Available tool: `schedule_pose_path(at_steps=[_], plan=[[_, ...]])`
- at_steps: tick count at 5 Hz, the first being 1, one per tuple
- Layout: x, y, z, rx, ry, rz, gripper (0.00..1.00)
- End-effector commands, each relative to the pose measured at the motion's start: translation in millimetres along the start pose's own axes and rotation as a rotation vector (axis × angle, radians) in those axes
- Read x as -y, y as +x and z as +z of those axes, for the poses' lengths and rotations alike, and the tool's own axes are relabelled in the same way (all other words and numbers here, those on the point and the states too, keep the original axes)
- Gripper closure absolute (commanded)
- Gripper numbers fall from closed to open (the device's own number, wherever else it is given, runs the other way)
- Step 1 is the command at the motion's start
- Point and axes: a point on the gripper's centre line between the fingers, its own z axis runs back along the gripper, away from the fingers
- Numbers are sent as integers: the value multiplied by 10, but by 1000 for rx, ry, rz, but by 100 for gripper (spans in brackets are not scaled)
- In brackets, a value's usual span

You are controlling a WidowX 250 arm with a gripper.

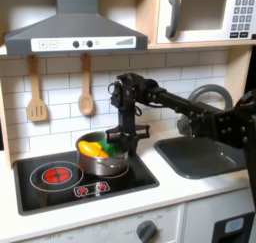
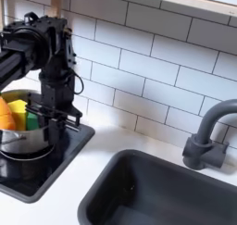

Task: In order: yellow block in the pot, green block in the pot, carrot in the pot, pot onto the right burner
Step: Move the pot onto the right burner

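The shiny steel pot sits on the right half of the black cooktop, and the right burner is hidden under it. Inside lie the yellow block, the carrot and the green block. My gripper points down at the pot's rim, on the right side in both exterior views. The fingers are dark against the arm, so their gap is unclear, as is whether they clasp the rim.
The left burner glows red beside the pot. Two wooden utensils hang on the tiled wall. A dark sink with a grey faucet lies to the right in both exterior views.
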Motion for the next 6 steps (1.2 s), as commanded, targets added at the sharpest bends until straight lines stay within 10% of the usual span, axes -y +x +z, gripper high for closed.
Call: schedule_pose_path(at_steps=[1,2,3,4,6], plan=[[239,-4,-31,3,-41,-43,100],[216,-24,31,19,-22,-36,0],[183,-186,83,33,-32,6,0],[174,-364,394,93,26,27,0],[-19,-596,939,240,13,117,0]])
